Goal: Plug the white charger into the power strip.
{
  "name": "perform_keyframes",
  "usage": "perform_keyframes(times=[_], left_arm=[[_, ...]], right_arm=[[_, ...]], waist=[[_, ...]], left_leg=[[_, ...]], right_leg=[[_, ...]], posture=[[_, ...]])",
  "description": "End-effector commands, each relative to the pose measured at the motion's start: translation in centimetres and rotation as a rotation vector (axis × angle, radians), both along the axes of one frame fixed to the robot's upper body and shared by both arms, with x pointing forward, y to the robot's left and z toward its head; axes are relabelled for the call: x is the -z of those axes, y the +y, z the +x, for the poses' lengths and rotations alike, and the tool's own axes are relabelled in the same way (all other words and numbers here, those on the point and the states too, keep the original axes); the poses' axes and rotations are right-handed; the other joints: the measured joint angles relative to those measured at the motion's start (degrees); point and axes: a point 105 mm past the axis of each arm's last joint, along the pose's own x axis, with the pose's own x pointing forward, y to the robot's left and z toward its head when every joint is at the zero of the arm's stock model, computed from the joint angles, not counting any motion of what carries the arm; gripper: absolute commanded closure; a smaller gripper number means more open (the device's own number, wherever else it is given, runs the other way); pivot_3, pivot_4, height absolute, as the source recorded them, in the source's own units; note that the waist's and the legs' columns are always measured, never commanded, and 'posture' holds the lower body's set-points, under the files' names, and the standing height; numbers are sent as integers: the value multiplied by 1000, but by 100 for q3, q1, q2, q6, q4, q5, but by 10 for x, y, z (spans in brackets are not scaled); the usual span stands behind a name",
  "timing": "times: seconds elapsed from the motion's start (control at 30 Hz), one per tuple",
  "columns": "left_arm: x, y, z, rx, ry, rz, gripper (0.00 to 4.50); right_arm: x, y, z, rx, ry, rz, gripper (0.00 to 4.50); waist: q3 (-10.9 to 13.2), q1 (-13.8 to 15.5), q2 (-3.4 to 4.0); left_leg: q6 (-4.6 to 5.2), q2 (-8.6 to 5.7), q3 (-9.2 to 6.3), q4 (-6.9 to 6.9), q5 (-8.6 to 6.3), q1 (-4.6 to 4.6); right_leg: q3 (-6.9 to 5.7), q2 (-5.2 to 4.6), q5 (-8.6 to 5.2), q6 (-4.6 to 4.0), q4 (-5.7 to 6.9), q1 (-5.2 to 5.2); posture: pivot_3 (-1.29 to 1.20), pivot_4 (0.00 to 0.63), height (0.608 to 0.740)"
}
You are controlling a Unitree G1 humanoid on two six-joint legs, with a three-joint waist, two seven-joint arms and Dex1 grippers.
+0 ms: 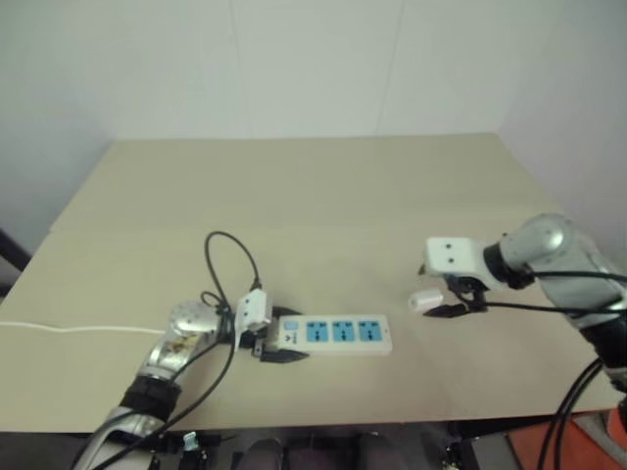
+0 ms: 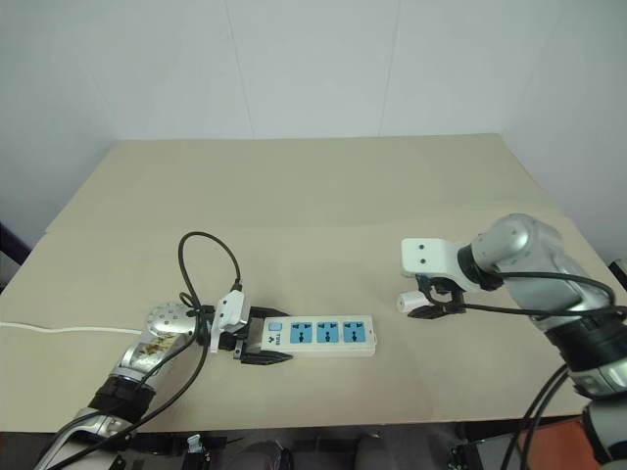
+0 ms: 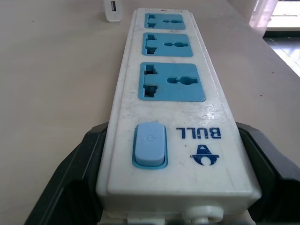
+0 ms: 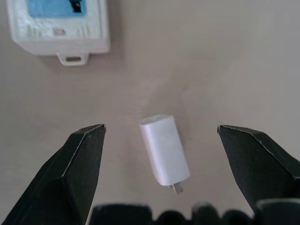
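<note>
Two claws work one beige counter: the left claw clamps the strip by its switch end, while the right claw hangs spread wide over the charger, which lies loose between its fingers, prongs apparently toward the wrist. Closing off-centre could skid the charger aside on the smooth top. Plain white walls behind.

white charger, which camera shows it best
The right wrist view: the white charger lies on the table between the open right gripper jaws, prongs visible. The head views show it as a small white block by that gripper. The left wrist view catches one end beyond the power strip.
</note>
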Motion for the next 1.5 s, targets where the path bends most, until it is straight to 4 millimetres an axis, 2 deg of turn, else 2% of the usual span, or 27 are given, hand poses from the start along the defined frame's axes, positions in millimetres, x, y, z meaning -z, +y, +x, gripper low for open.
perform_keyframes(times=[0.03, 0.17, 0.3, 0.5, 0.6, 0.87, 1.03, 1.1, 1.17, 1.27, 1.37, 1.43, 1.5], left_arm=[[16, -5, -7, 7, 41, 36, 1181], [16, -4, -8, 10, 47, 43, 1181], [17, -4, -10, 20, 55, 50, 1181], [18, -4, -10, 16, 56, 50, 1181], [19, -3, -11, 14, 58, 52, 1181], [20, -2, -11, 8, 56, 54, 1181], [20, -1, -10, 6, 57, 64, 1181], [20, 0, -9, 6, 56, 67, 1181], [20, 0, -8, 5, 54, 70, 1181], [19, 1, -6, 5, 53, 74, 1181], [18, 2, -5, 7, 52, 80, 1181], [18, 3, -4, 6, 51, 81, 1181], [18, 3, -4, 3, 52, 82, 1181]], right_arm=[[2, 3, 6, -36, -15, -59, 0], [12, 8, 15, -46, 12, -75, 0], [28, 4, 20, -77, 35, -160, 0], [36, 1, 24, -115, 62, -225, 0], [38, 1, 23, -144, 77, -250, 604], [40, 1, 21, -201, 101, -300, 3231], [36, 1, 29, -206, 49, -312, 3304], [26, 12, 34, -203, -1, -221, 3304], [6, 29, 38, -207, -63, -80, 3304], [-40, 62, 38, -190, -133, 270, 3304], [-78, 87, 22, -134, -69, 662, 3304], [-84, 93, 10, -102, -5, 804, 3304], [-77, 98, 0, -85, 9, 907, 3304]], waist=[[0, 21, 0], [-1, 22, 1], [-1, 30, 2], [-2, 22, 3], [-3, 20, 3], [-12, -3, 4], [-14, -15, 3], [-15, -23, 2], [-14, -47, 2], [-14, -63, 4], [-14, -43, 5], [-14, 3, 5], [-18, 38, 1]], left_leg=[[0, 0, 0, 0, 0, 0], [0, -2, 1, 0, 0, -1], [0, -3, 1, 0, 0, 0], [-1, -3, 2, 0, 1, 4], [-1, -3, 1, 0, 1, 8], [-1, -3, 2, 0, 1, 19], [-2, -3, 1, 1, 1, 21], [-2, -4, 1, 2, 1, 22], [-3, -3, 1, 2, 2, 21], [-4, -2, 0, 0, 2, 16], [-4, 3, -10, -2, 2, 6], [-3, 7, -16, -3, 2, 5], [-3, 8, -24, -6, 1, 4]], right_leg=[[0, 0, 0, 0, 0, 0], [0, -2, 0, 0, 0, -2], [-1, -2, 0, 0, 0, -1], [-1, -2, 0, 0, 0, 3], [-1, -2, 0, 0, -1, 7], [-1, -2, 1, -1, 1, 18], [-1, -2, 3, -3, 3, 20], [-1, -2, 3, -3, 3, 20], [0, -1, 4, -4, 4, 18], [3, 0, 6, -8, 10, 5], [1, 0, 7, -9, 11, -4], [-2, -1, 7, -9, 9, -4], [-9, -1, 7, -9, 7, -3]], posture=[[0, 150, 740], [0, 150, 740], [0, 150, 740], [0, 150, 740], [0, 150, 740], [0, 150, 740], [0, 150, 740], [0, 150, 740], [0, 150, 740], [0, 150, 740], [0, 150, 740], [0, 150, 740], [0, 150, 740]])
